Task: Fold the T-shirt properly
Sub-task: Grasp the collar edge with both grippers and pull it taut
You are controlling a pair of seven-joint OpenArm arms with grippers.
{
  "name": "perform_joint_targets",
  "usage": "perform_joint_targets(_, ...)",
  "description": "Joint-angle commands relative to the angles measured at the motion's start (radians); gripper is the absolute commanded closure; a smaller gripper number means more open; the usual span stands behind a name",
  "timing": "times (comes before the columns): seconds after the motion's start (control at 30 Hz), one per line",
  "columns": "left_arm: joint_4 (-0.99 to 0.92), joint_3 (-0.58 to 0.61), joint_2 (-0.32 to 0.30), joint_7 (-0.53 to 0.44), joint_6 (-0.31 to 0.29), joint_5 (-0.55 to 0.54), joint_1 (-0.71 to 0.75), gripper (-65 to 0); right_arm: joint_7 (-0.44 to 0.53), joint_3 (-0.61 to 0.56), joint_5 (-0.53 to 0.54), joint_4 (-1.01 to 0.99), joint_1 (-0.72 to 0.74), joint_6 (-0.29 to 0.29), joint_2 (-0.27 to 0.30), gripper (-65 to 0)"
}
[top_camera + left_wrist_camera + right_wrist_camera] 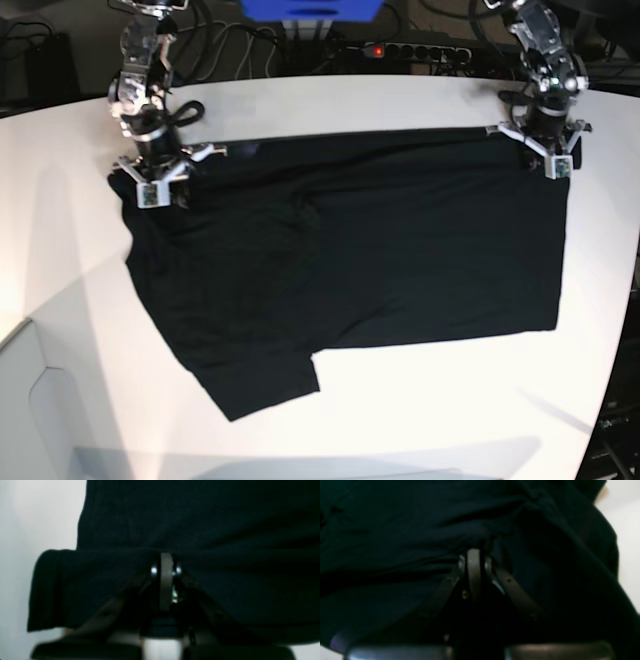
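At the upper left of the base frame your right gripper (152,178) is clamped shut on the far edge of the T-shirt (350,260). The shirt lies spread across the middle of the white surface (400,420), one sleeve trailing toward the lower left. At the upper right your left gripper (545,150) is likewise closed on the far edge. You appear to be at the grasp before a fold; next, drag the shirt by both raised corners toward the far side and a little left, keeping the cloth taut.

White table (400,420) carries black T-shirt (380,260), spread flat, one sleeve toward near edge.
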Motion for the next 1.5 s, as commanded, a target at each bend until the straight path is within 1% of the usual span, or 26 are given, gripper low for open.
perform_joint_targets(0.0, -0.001, -0.004, -0.009, 0.055, 0.014, 0.035, 0.016, -1.2, -0.142, 0.042, -0.085, -0.016, -0.033, -0.051, 0.016, 0.0)
perform_joint_targets(0.27, -0.006, -0.002, -0.007, 0.055, 0.014, 0.029, 0.032, -1.2, -0.142, 0.166, -0.085, -0.017, -0.085, -0.049, 0.019, 0.0)
perform_joint_targets(0.47, 0.003, -0.002, 0.002, 0.055, 0.014, 0.027, 0.066, -1.2, -0.142, 0.166, -0.085, -0.016, -0.138, -0.048, 0.019, 0.0)
perform_joint_targets(0.6, 0.022, 0.024, 0.030, 0.055, 0.014, 0.027, 0.098, -1.2, -0.142, 0.163, -0.085, -0.014, -0.165, -0.048, 0.018, 0.0)
perform_joint_targets(0.8, 0.091, 0.042, 0.108, 0.055, 0.014, 0.027, 0.138, -1.2, -0.142, 0.161, -0.083, -0.009, -0.185, -0.048, 0.012, 0.0)
perform_joint_targets(0.93, 0.122, 0.042, 0.131, 0.057, 0.014, 0.027, 0.151, -1.2, -0.142, 0.163, -0.083, 0.043, -0.208, -0.048, -0.013, 0.0)
perform_joint_targets(1.07, 0.125, 0.042, 0.131, 0.057, 0.014, 0.027, 0.164, -1.2, -0.148, 0.160, -0.083, 0.109, -0.234, -0.048, -0.036, 0.0)
perform_joint_targets(1.33, 0.125, 0.042, 0.132, 0.057, 0.014, 0.026, 0.171, -1.2, -0.148, 0.160, -0.083, 0.126, -0.233, -0.048, -0.041, 0.0)
perform_joint_targets(1.47, 0.164, 0.039, 0.143, 0.057, 0.014, 0.018, 0.165, -1.2, -0.151, 0.160, -0.083, 0.202, -0.210, -0.048, -0.065, 0.0)
